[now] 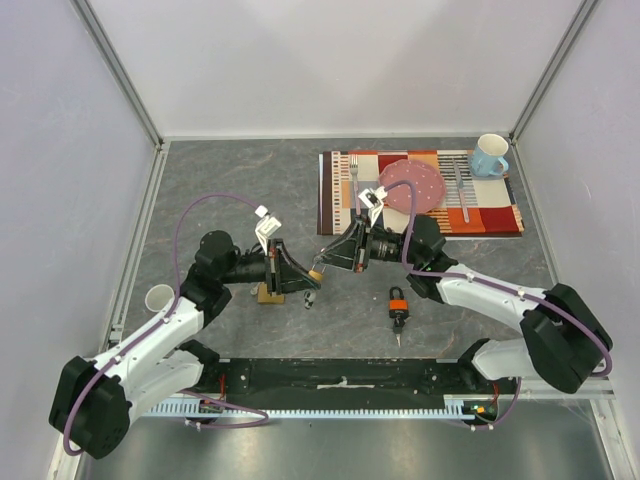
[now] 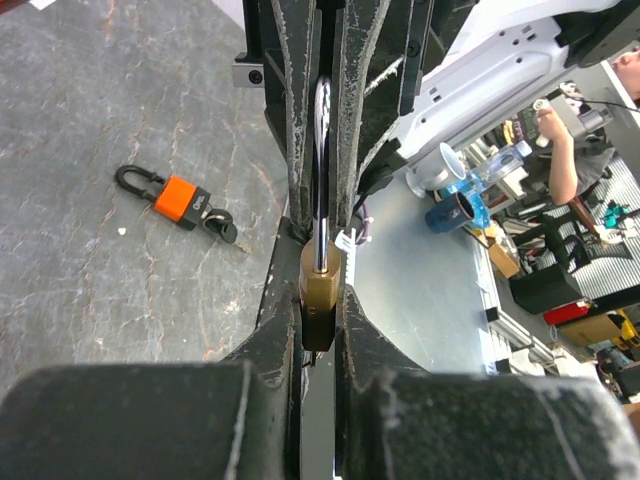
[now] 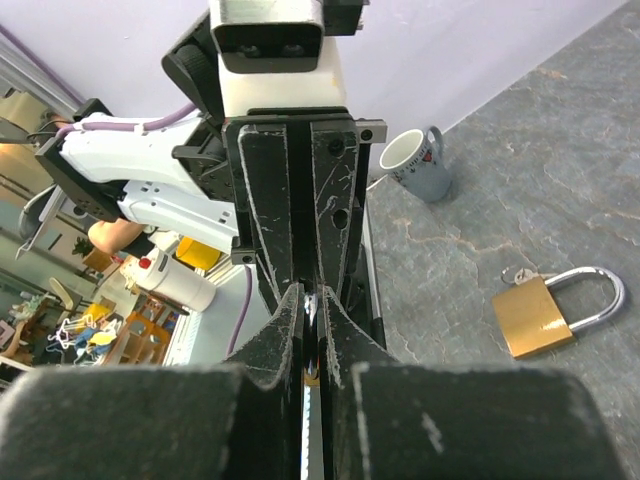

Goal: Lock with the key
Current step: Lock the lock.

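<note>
My left gripper point(image 1: 308, 277) is shut on the body of a brass padlock point(image 2: 319, 290), held above the table at centre. Its steel shackle point(image 2: 322, 140) points away from the left wrist and runs in between the fingers of my right gripper point(image 1: 330, 258), which meets it tip to tip. In the right wrist view my right gripper point(image 3: 312, 300) is shut on a thin shiny metal part, which looks like that shackle. A small dark piece point(image 1: 309, 298) hangs below the held padlock; I cannot tell if it is the key.
A second brass padlock point(image 1: 268, 293) lies on the table and also shows in the right wrist view point(image 3: 545, 312). An orange padlock with a key in it point(image 1: 398, 301) lies front right. A grey cup point(image 1: 160, 298) stands left. A placemat point(image 1: 500, 215) with plate, cutlery and blue mug point(image 1: 489, 155) lies at the back right.
</note>
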Motion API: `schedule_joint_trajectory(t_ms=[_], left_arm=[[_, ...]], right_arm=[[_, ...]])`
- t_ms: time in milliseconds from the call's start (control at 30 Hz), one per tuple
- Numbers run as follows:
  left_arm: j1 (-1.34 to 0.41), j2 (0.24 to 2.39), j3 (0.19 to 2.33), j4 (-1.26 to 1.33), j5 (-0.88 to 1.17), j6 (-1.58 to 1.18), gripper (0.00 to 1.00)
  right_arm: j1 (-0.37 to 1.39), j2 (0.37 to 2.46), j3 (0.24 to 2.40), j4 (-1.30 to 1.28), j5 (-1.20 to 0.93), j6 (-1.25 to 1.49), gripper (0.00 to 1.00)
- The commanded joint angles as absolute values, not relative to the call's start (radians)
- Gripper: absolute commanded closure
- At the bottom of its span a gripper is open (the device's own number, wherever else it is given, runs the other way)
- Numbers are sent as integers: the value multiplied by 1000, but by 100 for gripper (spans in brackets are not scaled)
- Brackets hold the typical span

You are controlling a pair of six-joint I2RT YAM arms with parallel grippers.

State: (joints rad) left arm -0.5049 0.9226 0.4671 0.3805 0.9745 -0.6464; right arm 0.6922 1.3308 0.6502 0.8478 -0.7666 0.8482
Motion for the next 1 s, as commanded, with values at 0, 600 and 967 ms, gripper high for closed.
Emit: schedule_joint_trajectory(t_ms=[0,600,967], left_arm=[[-506,907,477,571,1069,-739,98],[-506,902,489,522,917,-698,98],[-506,884,492,505,839,-695,98]], right_arm=[[695,1309,643,899,-759,850,100],[782,1327,614,928,-707,877,100],[805,1316,577,910,-680,864,100]])
